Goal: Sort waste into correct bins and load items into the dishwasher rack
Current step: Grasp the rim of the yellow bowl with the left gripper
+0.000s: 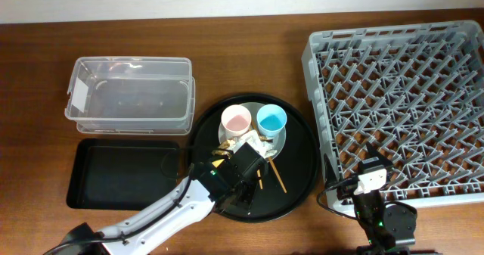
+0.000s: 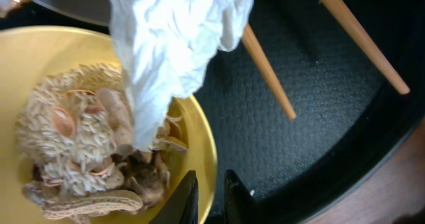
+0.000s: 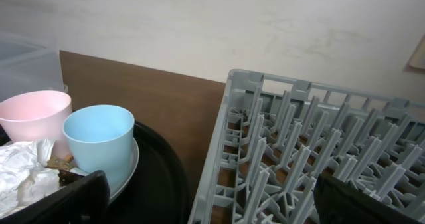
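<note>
In the left wrist view the yellow bowl [image 2: 199,137] holds beige food scraps [image 2: 73,137] with rice-like crumbs. A crumpled white napkin [image 2: 172,38] hangs over it. My left gripper [image 2: 209,197] is slightly open around the bowl's rim, one finger inside and one outside. The chopsticks [image 2: 265,64] lie on the round black tray [image 2: 312,117]. In the overhead view my left gripper [image 1: 234,172] is over that tray, and the pink cup [image 1: 236,120] and blue cup [image 1: 271,119] stand on the grey plate [image 1: 280,144]. My right gripper [image 1: 370,178] is open and empty at the rack's [image 1: 401,111] front left corner.
The clear tub [image 1: 128,96] stands at the back left, with the black rectangular tray [image 1: 125,174] in front of it. The right wrist view shows the blue cup [image 3: 99,137], the pink cup [image 3: 36,111] and the rack's wall [image 3: 226,157] close ahead.
</note>
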You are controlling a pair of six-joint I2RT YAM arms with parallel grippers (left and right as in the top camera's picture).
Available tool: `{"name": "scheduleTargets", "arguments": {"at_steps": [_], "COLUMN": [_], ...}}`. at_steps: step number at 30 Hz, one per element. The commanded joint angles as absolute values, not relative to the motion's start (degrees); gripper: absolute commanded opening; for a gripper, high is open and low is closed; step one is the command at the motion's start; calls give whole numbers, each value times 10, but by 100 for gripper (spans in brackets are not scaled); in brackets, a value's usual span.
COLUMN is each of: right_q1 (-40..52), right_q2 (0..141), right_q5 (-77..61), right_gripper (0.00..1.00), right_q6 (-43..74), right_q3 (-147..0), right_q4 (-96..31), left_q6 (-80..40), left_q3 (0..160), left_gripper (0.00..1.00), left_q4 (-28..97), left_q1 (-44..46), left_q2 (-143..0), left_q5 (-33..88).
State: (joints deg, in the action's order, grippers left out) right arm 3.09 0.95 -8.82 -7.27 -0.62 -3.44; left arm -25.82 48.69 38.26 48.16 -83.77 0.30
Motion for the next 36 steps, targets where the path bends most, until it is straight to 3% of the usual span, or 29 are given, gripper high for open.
{"name": "scheduleTargets", "arguments": {"at_steps": [1, 36], "right_q1": [34, 34], "right_q2": [7, 7], "right_q5": [-84, -84], "right_gripper": [99, 99], "right_q6": [-66, -66], "right_q3": [-3, -3], "right_q4": [-37, -37], "left_q6": [-263, -263], "left_q3": [492, 466], "left_gripper": [14, 15], "left_q4": [381, 348], "left_q1": [484, 484], "left_q2": [-842, -874], "left_q5": [-28, -13]}}
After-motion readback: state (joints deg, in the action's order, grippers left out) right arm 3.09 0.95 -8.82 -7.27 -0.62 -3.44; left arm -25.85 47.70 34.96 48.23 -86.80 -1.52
